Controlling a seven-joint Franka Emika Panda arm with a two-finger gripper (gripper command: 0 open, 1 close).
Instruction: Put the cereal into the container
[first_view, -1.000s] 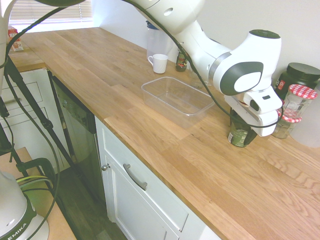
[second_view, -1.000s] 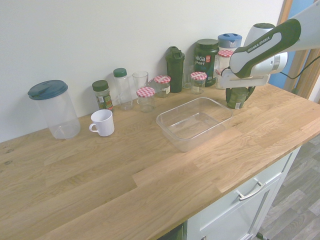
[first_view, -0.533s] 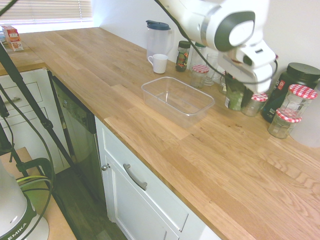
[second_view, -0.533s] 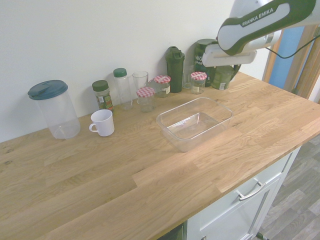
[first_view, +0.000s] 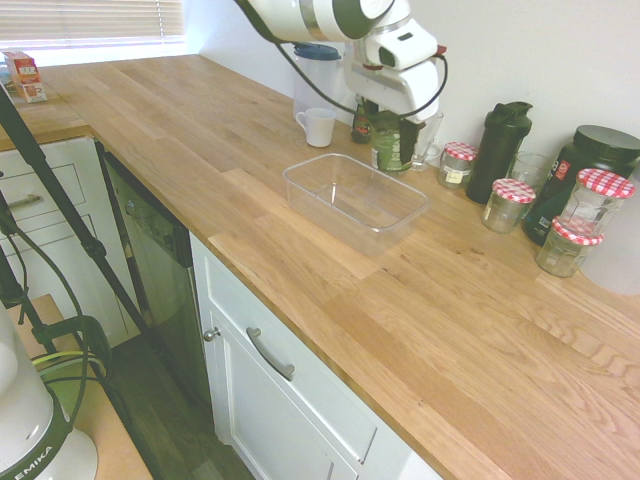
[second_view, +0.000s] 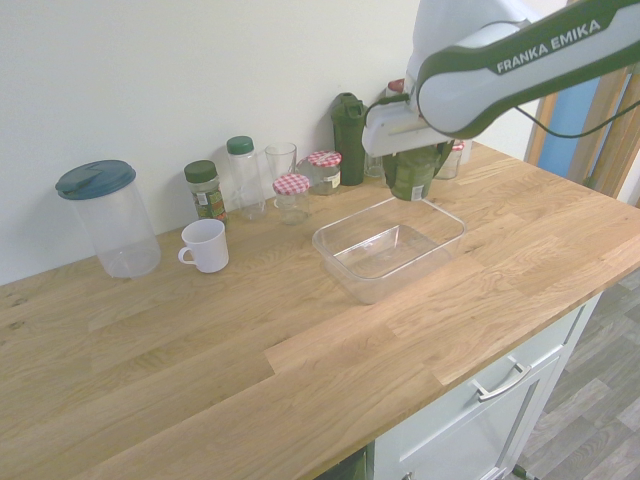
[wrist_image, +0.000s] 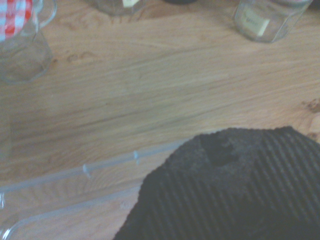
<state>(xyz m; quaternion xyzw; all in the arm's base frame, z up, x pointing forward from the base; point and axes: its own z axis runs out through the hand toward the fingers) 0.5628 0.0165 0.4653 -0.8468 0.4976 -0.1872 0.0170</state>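
Partly, end effector (second_view: 411, 160) hides cereal (second_view: 411, 179) pinched between fingers; container (wrist_image: 95, 182) cut off in wrist view.

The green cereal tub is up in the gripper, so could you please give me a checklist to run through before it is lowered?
1. Gripper closed on the cereal tub: ok, it is held off the counter.
2. Container open at the top and empty: ok, no lid on it and nothing inside.
3. Tub fully over the container: not ok, it appears to hang near the rim on the wall side.
4. Tub upright: ok, roughly so in the second exterior view.
5. White mug outside the container: ok, it stands apart.
6. Tub's lid firmly on: cannot tell, the gripper covers its top.
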